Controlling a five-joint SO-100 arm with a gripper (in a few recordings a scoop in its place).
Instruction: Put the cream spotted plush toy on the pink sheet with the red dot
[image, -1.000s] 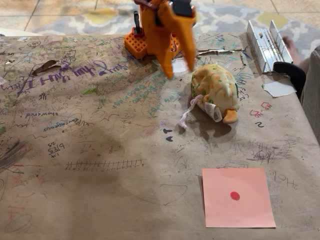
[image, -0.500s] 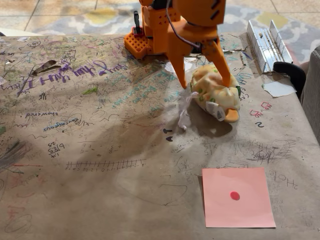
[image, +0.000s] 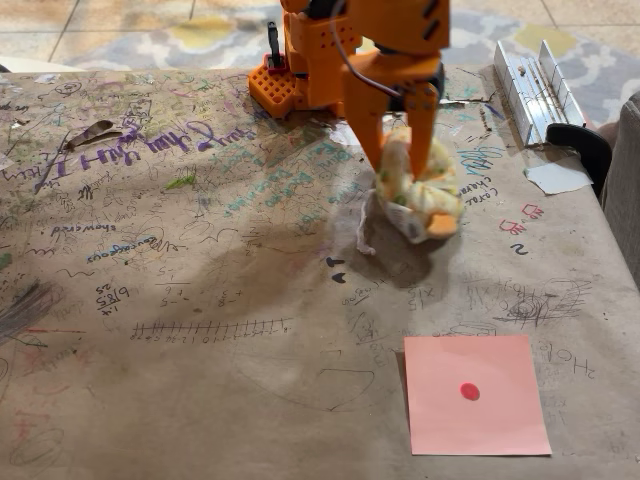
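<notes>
The cream spotted plush toy (image: 418, 192) lies on the scribbled brown table right of centre, squeezed narrow, with its orange foot and white tag showing at the lower side. My orange gripper (image: 397, 165) comes down from above, its two fingers (image: 420, 130) pressed into the toy's sides, so it is shut on the plush. The pink sheet with the red dot (image: 474, 393) lies flat near the front right edge, well below the toy, with nothing on it.
The arm's orange base (image: 290, 80) stands at the back centre. A metal hinge-like bar (image: 535, 85) and a white paper scrap (image: 558, 177) lie at the back right, beside a dark chair arm (image: 585, 145). A loose white string (image: 366, 228) hangs left of the toy.
The gripper came down over the plush and its fingers closed inward, squeezing the toy narrower. The toy shifted slightly left.
</notes>
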